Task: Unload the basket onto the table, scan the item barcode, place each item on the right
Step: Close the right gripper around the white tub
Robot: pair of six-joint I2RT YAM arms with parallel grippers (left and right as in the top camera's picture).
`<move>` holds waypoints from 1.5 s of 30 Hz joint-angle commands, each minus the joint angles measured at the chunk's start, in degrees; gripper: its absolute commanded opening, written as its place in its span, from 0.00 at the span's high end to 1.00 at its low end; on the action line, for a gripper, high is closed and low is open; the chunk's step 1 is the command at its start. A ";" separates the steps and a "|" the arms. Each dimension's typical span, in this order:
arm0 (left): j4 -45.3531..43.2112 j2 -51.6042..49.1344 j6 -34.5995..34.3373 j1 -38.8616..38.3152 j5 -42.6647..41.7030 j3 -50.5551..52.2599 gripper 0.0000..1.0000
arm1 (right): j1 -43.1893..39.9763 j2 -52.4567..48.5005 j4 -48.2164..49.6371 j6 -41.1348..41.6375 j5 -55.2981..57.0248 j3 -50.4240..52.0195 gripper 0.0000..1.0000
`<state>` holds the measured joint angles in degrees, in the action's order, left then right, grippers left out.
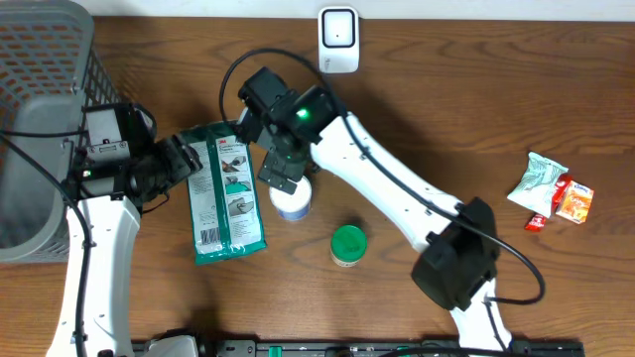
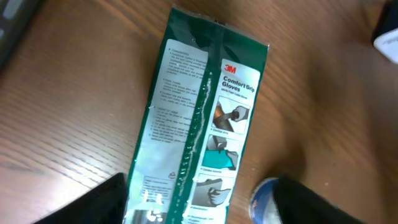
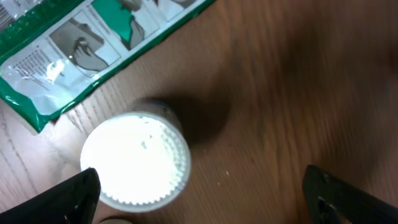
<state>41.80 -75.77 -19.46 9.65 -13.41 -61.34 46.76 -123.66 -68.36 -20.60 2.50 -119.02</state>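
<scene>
Nearest the arms' bases, one green-lidded jar (image 1: pixel 348 245) is standing alone on the surface (image 1: pixel 476 109), apart from both pincers. Just beyond it, one white-capped bottle (image 3: pixel 135 160) is being hovered over by the right pincer (image 1: pixel 285 177). Its fingers are being held wide apart with nothing between them.

Just beside the bottle, one green glove packet (image 2: pixel 202 118), judged to be the item for scanning, is lying flat on the surface with its printed side up. The left pincer (image 1: pixel 182 162) is being held at the packet's left edge, fingers likewise spread and gripping nothing.

The pick-up step is judged to be in hand, since nothing is being carried and no scan is yet being made. The next move calls for a pincer to be closed on the item. The item is then to be lifted and its barcode turned toward the scanner's face. The barcode sits on the printed face, by the left edge near the end closest to the arms' bases.

Farther out, one grey basket (image 1: pixel 40 119) is standing at the left. Three small snack packets (image 1: pixel 552 192) are lying clustered at the right, well apart from the arms. Farthest off, one white scanner (image 1: pixel 338 40) is standing at the far edge.
</scene>
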 commanded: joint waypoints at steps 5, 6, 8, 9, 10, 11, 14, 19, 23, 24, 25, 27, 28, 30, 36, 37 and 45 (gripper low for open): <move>0.20 0.92 0.31 0.20 0.00 -0.39 0.18 | 1.84 -1.49 -1.03 -1.33 -1.33 -0.15 0.01; 0.17 0.92 0.33 0.20 0.00 -0.39 0.13 | 1.84 -2.45 -1.33 -1.33 -1.60 -0.15 0.01; 0.17 0.92 0.31 0.20 0.00 -0.39 0.12 | 1.88 -4.04 -1.84 -1.33 -1.77 -0.15 0.01; 0.17 0.92 0.31 0.20 0.00 -0.39 0.12 | 1.90 -4.81 -1.99 -1.33 -2.08 -0.15 0.01; 0.17 0.92 0.33 0.20 0.00 -0.39 0.12 | 1.99 -5.51 -2.03 -1.36 -2.47 -0.15 0.01; 0.20 0.92 0.33 0.20 0.00 -0.39 0.12 | 1.99 -6.10 -2.12 -1.36 -2.89 -0.15 0.01; 0.85 0.92 0.33 0.20 0.00 -0.39 0.12 | 1.99 -7.13 -2.45 -1.53 -3.26 -0.13 0.01; 0.83 0.92 0.33 0.20 0.00 -0.39 0.12 | 1.99 -8.68 -4.33 -2.45 -3.23 -0.11 0.01; 0.83 0.92 0.33 0.20 0.00 -0.39 0.12 | 1.99 -9.84 -5.11 -2.45 -3.30 -0.11 0.01; 0.83 0.92 0.31 0.20 0.00 -0.39 0.12 | 1.99 -9.84 -5.29 -2.47 -3.30 -0.11 0.01; 0.83 0.92 0.33 0.20 0.00 -0.39 0.12 | 2.01 -9.84 -5.51 -2.97 -3.50 -0.11 0.01; 0.83 0.92 0.33 0.20 0.00 -0.39 0.12 | 2.21 -9.79 -5.81 -4.59 -3.63 -0.13 0.01; 0.83 0.92 0.33 0.20 0.00 -0.39 0.12 | 2.23 -9.77 -5.64 -4.98 -3.30 -0.20 0.01; 0.83 0.92 0.33 0.20 0.00 -0.39 0.12 | 2.25 -9.75 -4.98 -4.94 -3.19 -0.46 0.01; 0.83 0.92 0.33 0.20 0.00 -0.39 0.11 | 1.31 -9.75 -3.98 -4.76 -2.95 -3.63 0.01; 0.83 0.92 0.33 0.20 0.00 -0.39 0.11 | 1.14 -9.75 -3.58 -4.74 -2.95 -4.42 0.01; 0.83 0.92 0.33 0.20 0.00 -0.39 0.11 | 1.36 -9.75 -2.64 -6.75 -2.80 -7.61 0.01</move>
<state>42.41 -75.75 -19.46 9.65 -13.39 -61.34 48.12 -132.40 -70.54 -25.12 -0.75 -125.23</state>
